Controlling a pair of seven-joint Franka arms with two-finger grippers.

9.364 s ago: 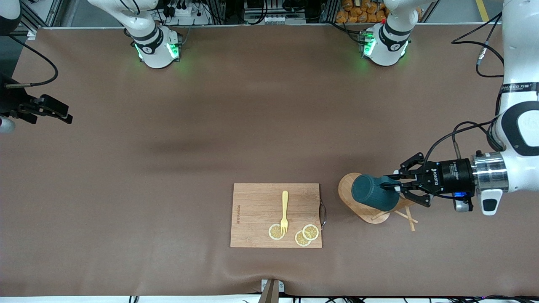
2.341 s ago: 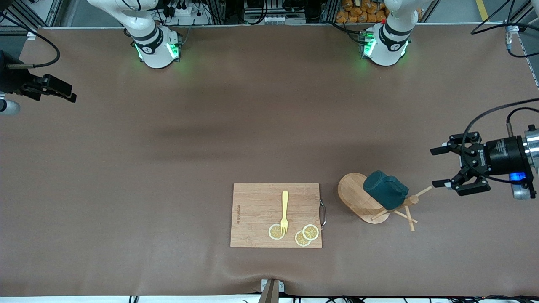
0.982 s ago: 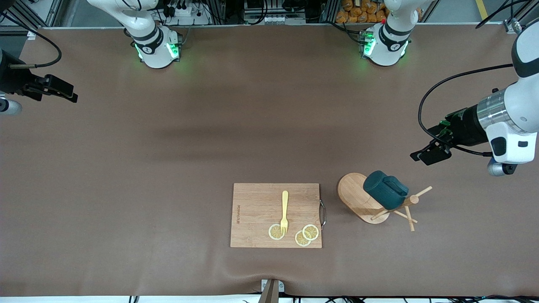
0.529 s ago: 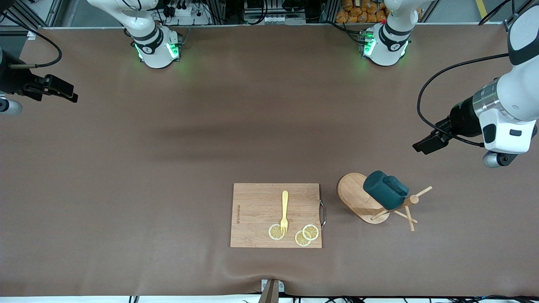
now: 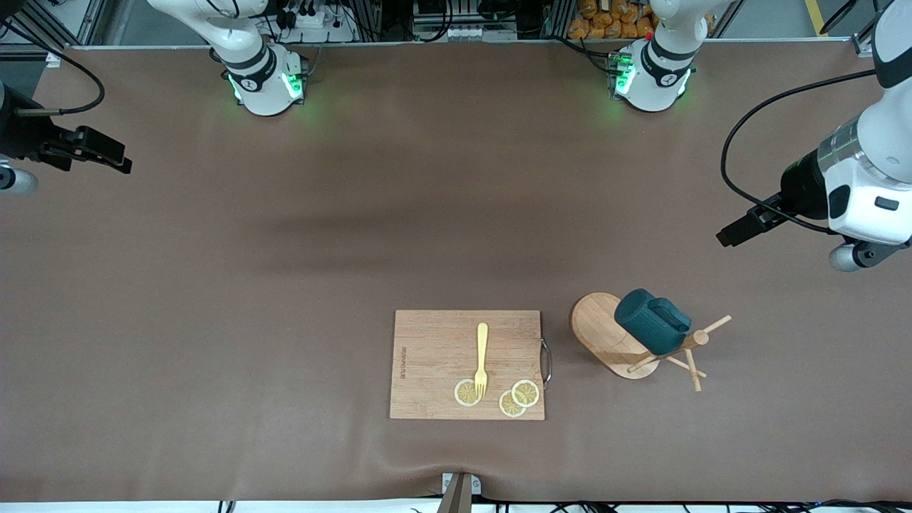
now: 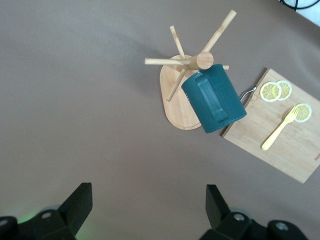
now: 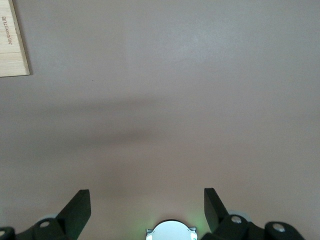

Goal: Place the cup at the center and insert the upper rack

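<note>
The dark teal cup hangs tilted on a peg of the bamboo upper rack, which stands beside the cutting board toward the left arm's end of the table. In the left wrist view the cup sits against the rack's post, over its oval base. My left gripper is open and empty, up in the air over bare table near the left arm's end, apart from the rack; its own camera shows the left gripper wide with nothing in it. My right gripper waits open over the right arm's end of the table, and the right gripper is empty.
A rectangular wooden cutting board lies near the front edge, carrying a yellow fork and three lemon slices. Its metal handle faces the rack. The two arm bases stand along the table's back edge.
My left arm has risen and drawn back from the rack toward its own end of the table. The cup, held earlier, now hangs on the rack alone. The right arm has barely moved.
</note>
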